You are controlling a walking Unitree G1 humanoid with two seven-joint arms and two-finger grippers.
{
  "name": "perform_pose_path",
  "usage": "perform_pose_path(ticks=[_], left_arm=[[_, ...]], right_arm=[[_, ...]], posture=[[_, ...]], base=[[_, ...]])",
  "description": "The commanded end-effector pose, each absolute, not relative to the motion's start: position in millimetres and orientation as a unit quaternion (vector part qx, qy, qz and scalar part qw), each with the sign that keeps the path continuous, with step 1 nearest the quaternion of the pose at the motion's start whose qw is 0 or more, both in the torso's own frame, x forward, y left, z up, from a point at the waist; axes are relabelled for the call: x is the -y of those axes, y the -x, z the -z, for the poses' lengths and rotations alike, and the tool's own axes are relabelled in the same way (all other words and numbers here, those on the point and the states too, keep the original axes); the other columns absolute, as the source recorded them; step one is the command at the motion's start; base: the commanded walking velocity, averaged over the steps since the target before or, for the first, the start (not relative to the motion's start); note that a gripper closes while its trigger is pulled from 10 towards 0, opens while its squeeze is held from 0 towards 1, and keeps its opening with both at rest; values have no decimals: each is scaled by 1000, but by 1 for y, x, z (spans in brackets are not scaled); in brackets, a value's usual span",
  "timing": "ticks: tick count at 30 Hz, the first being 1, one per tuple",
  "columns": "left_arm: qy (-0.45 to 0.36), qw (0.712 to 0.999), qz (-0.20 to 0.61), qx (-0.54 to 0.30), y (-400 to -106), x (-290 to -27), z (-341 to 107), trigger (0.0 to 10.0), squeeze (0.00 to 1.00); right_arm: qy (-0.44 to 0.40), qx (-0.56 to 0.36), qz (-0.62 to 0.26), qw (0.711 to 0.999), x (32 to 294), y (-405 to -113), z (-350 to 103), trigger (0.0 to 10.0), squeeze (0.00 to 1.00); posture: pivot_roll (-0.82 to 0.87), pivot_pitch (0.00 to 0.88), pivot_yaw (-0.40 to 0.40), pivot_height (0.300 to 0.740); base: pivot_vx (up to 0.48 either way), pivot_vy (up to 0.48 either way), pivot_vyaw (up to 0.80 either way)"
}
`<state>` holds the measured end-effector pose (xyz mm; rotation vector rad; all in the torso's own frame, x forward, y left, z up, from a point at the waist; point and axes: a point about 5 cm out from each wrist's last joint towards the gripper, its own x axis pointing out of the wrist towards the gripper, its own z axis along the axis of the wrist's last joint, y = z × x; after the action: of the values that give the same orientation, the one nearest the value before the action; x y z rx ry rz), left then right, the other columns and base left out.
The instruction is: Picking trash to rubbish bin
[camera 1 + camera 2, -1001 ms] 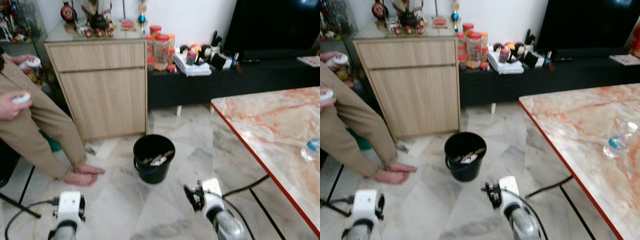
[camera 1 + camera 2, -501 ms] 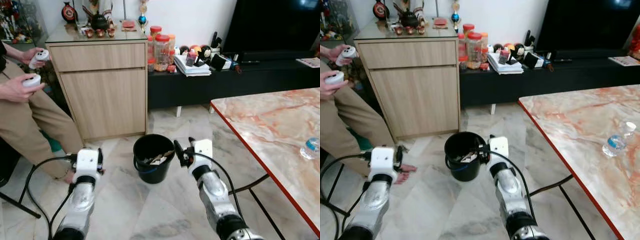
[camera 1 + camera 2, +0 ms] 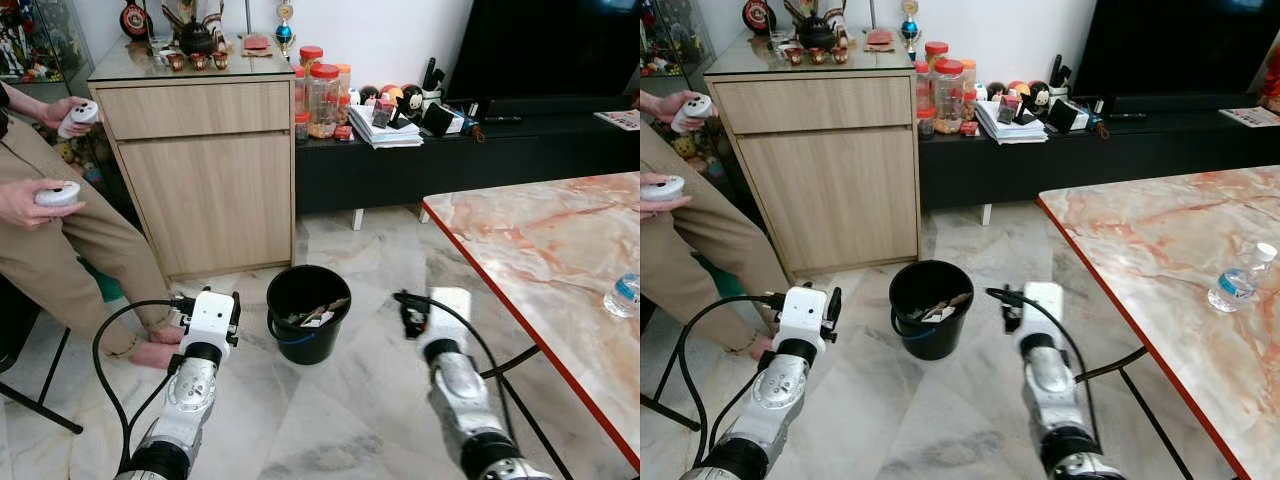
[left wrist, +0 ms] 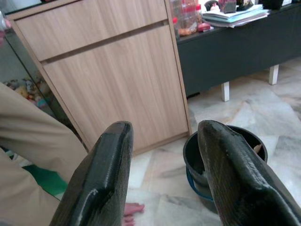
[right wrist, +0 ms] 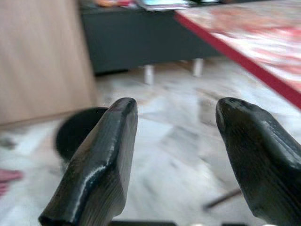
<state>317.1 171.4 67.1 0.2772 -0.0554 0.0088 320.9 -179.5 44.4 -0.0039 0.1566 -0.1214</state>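
A black rubbish bin (image 3: 308,312) stands on the marble floor with scraps of trash (image 3: 318,316) inside it. My left gripper (image 3: 210,302) hovers just left of the bin, and the left wrist view shows its fingers (image 4: 101,183) apart with nothing between them and the bin (image 4: 221,150) beyond. My right gripper (image 3: 410,310) hangs to the right of the bin, open and empty, with the blurred bin (image 5: 77,134) past one finger. A clear plastic bottle (image 3: 1237,285) with a blue label stands on the marble table (image 3: 540,250).
A seated person (image 3: 60,230) holds two controllers at the left, with bare feet (image 3: 152,352) on the floor near my left arm. A wooden cabinet (image 3: 205,170) and a low black TV bench (image 3: 450,150) stand behind the bin. The table's red edge (image 3: 500,310) runs along the right.
Both arms have risen from low in the picture. My left gripper has moved closer to the bin. My right gripper has swung from the bin's rim off to the right.
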Motion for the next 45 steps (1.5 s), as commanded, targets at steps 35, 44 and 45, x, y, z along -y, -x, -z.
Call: perform_pose_path(ticks=[35, 44, 45], left_arm=[[-124, 992, -11, 38, -323, -173, -73, 10000, 0], [-119, 992, -1, 39, -321, -165, -71, 10000, 0], [-118, 992, -1, 39, -321, -165, -71, 10000, 0]], right_arm=[[-44, -25, -7, 999, 157, -328, -60, 10000, 0], [-37, -22, -25, 999, 147, -329, -61, 10000, 0], [-37, -22, -27, 999, 145, -329, -61, 10000, 0]], posture=[[118, 0, -57, 740], [123, 0, -61, 740], [123, 0, -63, 740]], base=[[0, 0, -360], [0, 0, -800], [0, 0, -800]])
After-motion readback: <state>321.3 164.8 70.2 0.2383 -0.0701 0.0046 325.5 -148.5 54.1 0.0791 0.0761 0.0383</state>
